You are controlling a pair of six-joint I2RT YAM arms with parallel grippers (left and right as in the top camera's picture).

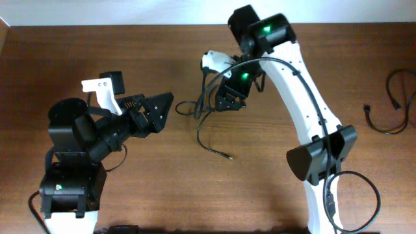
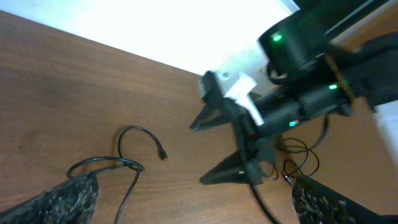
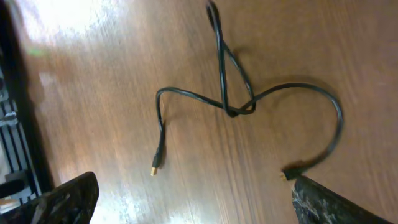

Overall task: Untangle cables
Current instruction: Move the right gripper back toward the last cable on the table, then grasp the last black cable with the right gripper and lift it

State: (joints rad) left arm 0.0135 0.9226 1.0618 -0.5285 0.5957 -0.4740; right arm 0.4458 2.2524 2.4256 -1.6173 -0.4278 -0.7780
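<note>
Well to the left of the right gripper, the left gripper points toward it with its jaws spread wide and nothing between them. The right gripper's two fingers are also parted and empty. The wrist view shows only bare wooden table and cord between them.

A thin black cable lies on the table just left of the right gripper and partly beneath it. It is one slim, matte cord that crosses over itself in a small, loose twist, with a curved loop on either side. One end carries a gold-tipped plug. The other end, a stubby dark plug, sits close to one right fingertip. In the overhead view a free strand trails away from the right gripper toward the robot's bases.

The cord looks very light and limp. It will probably sag and drag rather than hold a shape, and being so thin it could slip from the pads. A firmer hold seems likely on a stiff plug body or on the strand just beside the twist, so one end can be drawn back through.

Well to the right of the right gripper, near the table edge, a second cable lies alone in an open curl.
</note>
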